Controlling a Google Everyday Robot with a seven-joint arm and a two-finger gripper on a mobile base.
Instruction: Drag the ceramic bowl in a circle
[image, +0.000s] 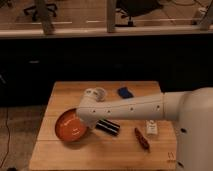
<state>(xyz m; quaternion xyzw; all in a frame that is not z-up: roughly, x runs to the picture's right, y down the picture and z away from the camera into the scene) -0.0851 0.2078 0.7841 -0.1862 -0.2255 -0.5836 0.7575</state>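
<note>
The ceramic bowl (69, 128), wide, shallow and orange-red with pale marks inside, sits on the wooden table (60, 150) at its left side. My white arm reaches in from the right across the table. The gripper (83, 123) is at the bowl's right rim, pointing down into it, and the wrist hides most of it. A small translucent plastic cup (98, 93) stands just behind the wrist.
A blue object (125, 92) lies at the back centre. A black oblong object (108, 127) lies just right of the bowl under the arm. A small white bottle (151, 128) and a reddish-brown stick-like object (142, 138) are at the right. The table's left edge is near the bowl.
</note>
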